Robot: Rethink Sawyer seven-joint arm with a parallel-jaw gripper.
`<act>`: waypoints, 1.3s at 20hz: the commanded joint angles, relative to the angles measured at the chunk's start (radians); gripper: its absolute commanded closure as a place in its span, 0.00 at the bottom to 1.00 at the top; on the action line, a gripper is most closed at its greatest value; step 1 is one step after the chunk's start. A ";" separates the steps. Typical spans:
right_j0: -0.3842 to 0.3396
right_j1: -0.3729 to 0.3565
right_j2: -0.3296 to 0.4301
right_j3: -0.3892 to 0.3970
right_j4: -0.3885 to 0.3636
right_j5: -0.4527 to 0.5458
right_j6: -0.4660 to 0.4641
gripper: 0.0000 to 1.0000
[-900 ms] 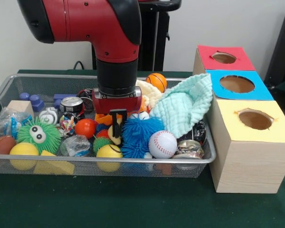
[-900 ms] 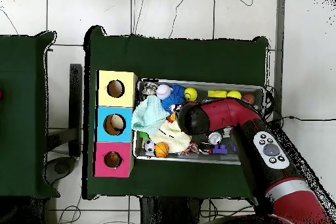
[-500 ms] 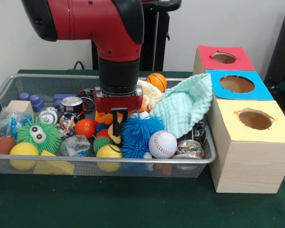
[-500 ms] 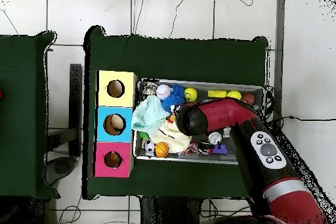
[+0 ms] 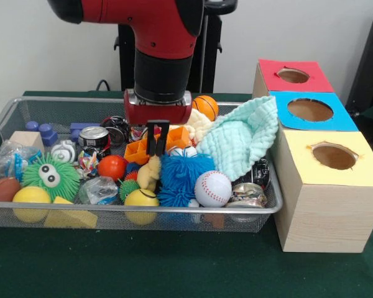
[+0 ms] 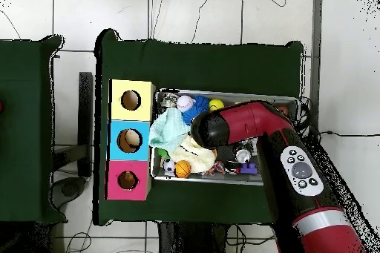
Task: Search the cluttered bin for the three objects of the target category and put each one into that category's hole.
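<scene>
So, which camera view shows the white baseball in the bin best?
The front view: the white baseball lies unobstructed near the bin's front rim, its red stitching visible. In the overhead view it is only a small white blob beside the arm.

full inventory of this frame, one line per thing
bin: 1, silver mesh, on green table
boxes: 3 in a row beside bin, holes in red, blue, yellow faces
baseball: 1, white, front of bin
basketball: 1, orange, back
cloth: 1, mint, right end, over rim
spiky ball: 1, blue, middle
eyed spiky ball: 1, green, left
gripper: 1, black, just above the toys, looks shut, nothing held
</scene>
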 commanded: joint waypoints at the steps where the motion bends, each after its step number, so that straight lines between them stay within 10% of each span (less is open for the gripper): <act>1: 0.001 -0.061 0.053 -0.074 0.016 0.197 -0.262 1.00; 18: -0.059 -0.062 0.103 0.048 0.049 0.024 -0.143 1.00; 19: -0.062 -0.060 0.106 0.048 0.047 0.021 -0.142 0.00; 26: -0.084 -0.061 0.112 0.083 0.034 -0.045 -0.130 0.00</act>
